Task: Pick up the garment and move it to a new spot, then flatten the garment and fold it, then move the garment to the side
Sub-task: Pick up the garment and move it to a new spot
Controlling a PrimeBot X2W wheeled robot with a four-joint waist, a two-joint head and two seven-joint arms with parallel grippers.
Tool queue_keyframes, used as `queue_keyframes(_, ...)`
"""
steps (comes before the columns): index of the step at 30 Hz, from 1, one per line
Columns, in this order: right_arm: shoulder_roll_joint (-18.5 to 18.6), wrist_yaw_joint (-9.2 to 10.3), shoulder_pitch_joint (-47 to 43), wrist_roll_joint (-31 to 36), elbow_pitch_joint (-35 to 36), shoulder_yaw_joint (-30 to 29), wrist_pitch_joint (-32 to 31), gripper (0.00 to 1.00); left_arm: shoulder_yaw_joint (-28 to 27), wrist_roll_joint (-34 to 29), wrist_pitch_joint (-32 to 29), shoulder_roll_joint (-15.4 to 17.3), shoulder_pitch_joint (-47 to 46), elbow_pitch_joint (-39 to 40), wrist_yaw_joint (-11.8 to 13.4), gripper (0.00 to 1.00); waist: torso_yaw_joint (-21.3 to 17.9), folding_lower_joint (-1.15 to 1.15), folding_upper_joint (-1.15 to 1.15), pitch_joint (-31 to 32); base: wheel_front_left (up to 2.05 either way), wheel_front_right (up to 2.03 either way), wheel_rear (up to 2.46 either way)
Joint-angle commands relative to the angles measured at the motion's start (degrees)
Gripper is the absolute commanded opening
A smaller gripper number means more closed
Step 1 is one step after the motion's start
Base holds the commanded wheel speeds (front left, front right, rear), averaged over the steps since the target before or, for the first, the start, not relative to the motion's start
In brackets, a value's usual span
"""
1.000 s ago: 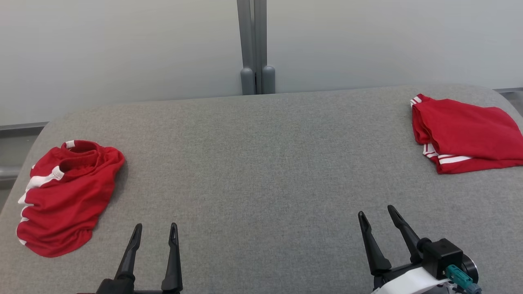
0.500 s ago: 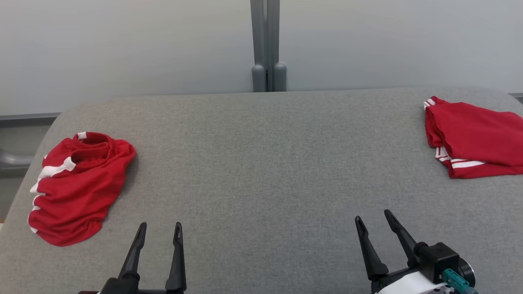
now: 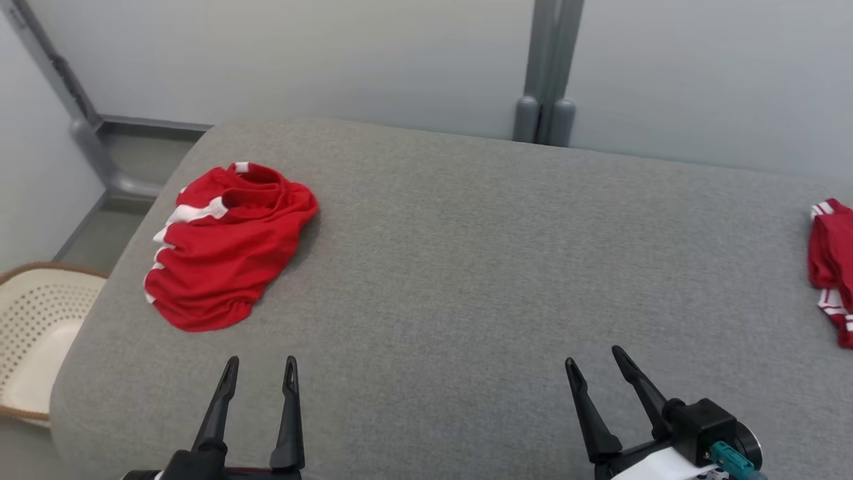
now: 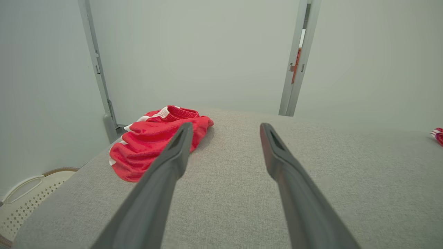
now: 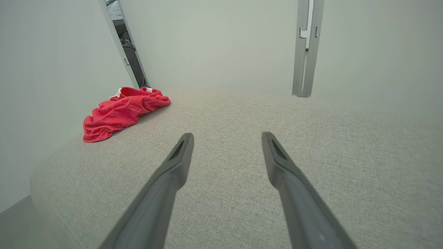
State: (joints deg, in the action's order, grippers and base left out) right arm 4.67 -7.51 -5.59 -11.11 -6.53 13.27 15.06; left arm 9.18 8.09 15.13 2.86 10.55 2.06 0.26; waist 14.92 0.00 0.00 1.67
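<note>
A crumpled red garment [image 3: 223,250] with white stripes lies in a heap on the left of the grey table [image 3: 466,267]; it appears too in the left wrist view [image 4: 155,138] and the right wrist view [image 5: 121,110]. My left gripper [image 3: 261,368] stands open near the front edge, a short way below and right of the heap, nothing between its fingers [image 4: 173,159]. My right gripper [image 3: 595,360] stands open at the lower right, far from the heap, also with nothing held [image 5: 226,136].
A second red garment [image 3: 833,267], folded, lies at the table's right edge, cut off by the head view and seen small in the left wrist view [image 4: 437,134]. A pale perforated basket [image 3: 36,333] stands on the floor left of the table. A grey post [image 3: 546,80] rises behind.
The head camera has turned left: the whole scene has slid rightward, the basket has come into view and the folded garment is nearly out. Both grippers stay open and neither garment has moved.
</note>
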Motion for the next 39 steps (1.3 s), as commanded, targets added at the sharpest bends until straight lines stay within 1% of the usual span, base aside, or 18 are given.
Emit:
queue_keyframes(1,0.02,0.05,-0.14,-0.49,-0.04,0.01,0.15,1.00,-0.15,0.66,-0.01,0.07,-0.51,0.22,0.20,1.00,5.45,0.00,0.00,-0.80,0.00,0.00,0.00)
queue_keyframes(4,-0.01,0.05,-0.26,-0.39,-0.26,0.54,0.15,1.00,-0.28,0.79,-0.01,0.07,-0.24,0.44,0.27,1.00,7.91,0.00,0.00,-0.98,0.00,0.00,0.00)
queue_keyframes(11,0.55,0.05,0.24,-0.11,-0.18,0.23,0.15,1.00,-0.01,1.17,-0.01,0.07,-0.49,0.88,0.75,1.00,11.90,0.00,0.00,-2.48,0.00,0.00,0.00)
queue_keyframes(15,1.20,0.05,1.24,0.21,-0.10,0.18,0.15,1.00,0.40,1.53,-0.01,0.06,-1.85,1.37,0.94,1.00,13.20,0.00,0.00,-4.59,0.00,0.00,0.00)
queue_keyframes(18,2.23,0.05,2.44,0.52,0.08,0.51,0.15,1.00,-0.38,1.40,-0.01,0.07,-4.31,2.10,0.93,1.00,13.21,0.00,0.00,-7.01,0.00,0.00,0.00)
queue_keyframes(20,3.29,0.05,3.71,0.83,0.43,0.41,0.15,1.00,-1.15,0.15,-0.01,0.05,-7.17,1.66,-0.05,1.00,12.93,0.00,0.00,-9.61,0.00,0.00,0.00)
queue_keyframes(24,6.25,0.05,6.06,1.78,0.85,0.76,0.15,1.00,-4.01,-2.04,-0.01,0.69,-16.97,-0.89,-2.55,1.00,11.77,0.00,0.00,-15.88,0.00,0.00,0.00)
queue_keyframes(28,9.60,0.05,8.83,2.47,1.50,0.36,0.15,1.00,-6.46,-2.43,-0.02,2.77,-28.73,-6.97,-4.76,1.00,9.88,0.00,0.00,-22.74,0.00,0.00,0.00)
queue_keyframes(30,11.02,0.05,9.99,2.75,1.98,0.02,0.15,1.00,-6.48,-1.51,-0.26,4.15,-34.46,-12.96,-5.84,1.00,8.86,0.00,0.00,-25.86,0.00,0.00,0.00)
queue_keyframes(32,12.28,0.05,11.02,2.99,2.54,-0.36,0.15,1.00,-6.08,-0.86,-2.21,6.46,-42.17,-19.27,-6.67,1.00,7.95,0.00,0.00,-28.45,0.00,0.00,0.00)
queue_keyframes(33,12.88,0.05,11.70,3.20,2.91,-0.36,0.16,1.00,-6.10,0.04,-4.08,7.71,-46.37,-22.66,-6.93,1.00,7.35,0.00,0.00,-29.93,0.00,0.00,0.00)
queue_keyframes(35,14.01,0.05,12.70,3.45,3.46,-0.82,0.15,1.00,-5.69,1.75,-7.66,9.16,-52.74,-28.69,-7.33,1.00,6.37,0.00,0.00,-32.35,0.00,0.00,0.00)
queue_keyframes(36,14.51,0.06,13.12,3.53,3.73,-1.24,0.15,1.00,-5.40,2.40,-8.99,9.52,-55.63,-31.19,-7.51,1.00,6.11,0.00,0.00,-33.22,0.00,0.00,0.00)
queue_keyframes(38,15.31,0.05,13.90,3.88,4.37,-1.82,0.15,1.00,-5.41,6.25,-12.92,9.96,-61.61,-36.82,-7.71,1.00,5.23,0.00,0.00,-35.33,0.00,0.00,0.00)
queue_keyframes(39,15.70,0.05,14.35,4.01,4.59,-2.09,0.15,1.00,-4.03,8.35,-15.42,10.21,-64.49,-39.55,-7.70,1.00,4.75,0.00,0.00,-36.29,0.00,0.00,0.00)
